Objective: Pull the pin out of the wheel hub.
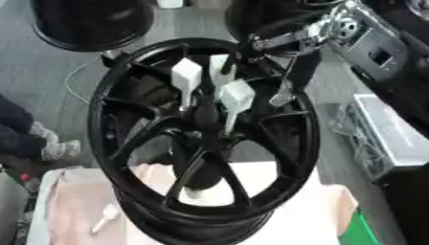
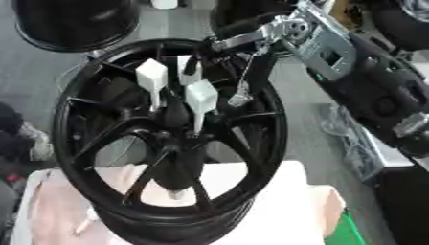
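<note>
Clearly the black wheel, lying flat on a pale cloth-covered table, is stiff, heavy metal that should stay put against a pull. White-headed pins stick up from its hub, each looking light and rigid with a blocky head best taken by its flat sides. The right hand reaches in from the upper right to just above those heads, though I cannot tell whether its dark fingers close on one; the left hand is nowhere visible, and no writing is readable.
</note>
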Robot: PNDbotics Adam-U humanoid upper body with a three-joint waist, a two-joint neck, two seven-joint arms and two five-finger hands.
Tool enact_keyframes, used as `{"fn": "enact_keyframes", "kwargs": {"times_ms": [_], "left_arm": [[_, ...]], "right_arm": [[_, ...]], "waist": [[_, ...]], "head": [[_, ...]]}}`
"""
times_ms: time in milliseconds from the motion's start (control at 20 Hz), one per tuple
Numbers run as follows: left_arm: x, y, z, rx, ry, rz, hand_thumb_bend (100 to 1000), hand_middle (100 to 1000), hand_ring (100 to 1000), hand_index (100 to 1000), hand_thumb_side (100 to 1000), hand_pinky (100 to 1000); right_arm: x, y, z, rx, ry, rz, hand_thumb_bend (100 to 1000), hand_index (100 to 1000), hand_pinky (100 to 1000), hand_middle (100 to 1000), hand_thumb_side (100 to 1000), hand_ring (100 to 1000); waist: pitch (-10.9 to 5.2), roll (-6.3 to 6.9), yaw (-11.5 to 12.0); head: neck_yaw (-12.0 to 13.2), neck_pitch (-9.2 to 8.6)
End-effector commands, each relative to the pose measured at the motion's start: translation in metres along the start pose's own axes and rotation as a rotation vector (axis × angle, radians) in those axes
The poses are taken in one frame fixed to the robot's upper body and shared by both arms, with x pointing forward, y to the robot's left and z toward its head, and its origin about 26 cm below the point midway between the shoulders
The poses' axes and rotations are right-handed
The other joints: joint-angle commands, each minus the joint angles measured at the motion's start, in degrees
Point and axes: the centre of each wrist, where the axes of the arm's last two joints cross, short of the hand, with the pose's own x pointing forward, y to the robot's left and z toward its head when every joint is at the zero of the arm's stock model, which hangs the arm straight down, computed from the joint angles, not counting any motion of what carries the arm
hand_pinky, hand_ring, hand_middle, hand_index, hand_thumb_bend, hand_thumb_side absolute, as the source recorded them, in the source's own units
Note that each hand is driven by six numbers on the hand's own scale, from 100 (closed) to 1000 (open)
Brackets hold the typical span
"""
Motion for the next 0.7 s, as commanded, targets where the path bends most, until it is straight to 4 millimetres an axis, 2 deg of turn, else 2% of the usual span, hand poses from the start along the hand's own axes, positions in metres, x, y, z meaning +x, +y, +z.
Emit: {"fn": "enact_keyframes", "kwargs": {"times_ms": [50, 300, 700], "left_arm": [[0.008, 0.002, -0.001, -0.008, -0.016, -0.029, 156, 598, 478, 714, 1000, 699], [0.008, 0.002, -0.001, -0.008, -0.016, -0.029, 156, 598, 478, 714, 1000, 699], [0.008, 0.002, -0.002, -0.010, -0.021, -0.025, 155, 598, 478, 714, 1000, 700]], "right_arm": [[0.000, -0.009, 0.006, 0.007, 0.006, 0.040, 434, 910, 456, 844, 329, 397], [-0.001, -0.009, 0.006, 0.009, 0.006, 0.040, 434, 910, 456, 844, 329, 397], [-0.006, -0.003, -0.007, 0.032, 0.012, 0.035, 411, 898, 447, 826, 321, 386]], "waist": [[-0.64, 0.36, -0.1], [-0.64, 0.36, -0.1], [-0.61, 0.75, 0.2]], "head": [[0.0, 0.35], [0.0, 0.36], [-0.3, 0.34]]}}
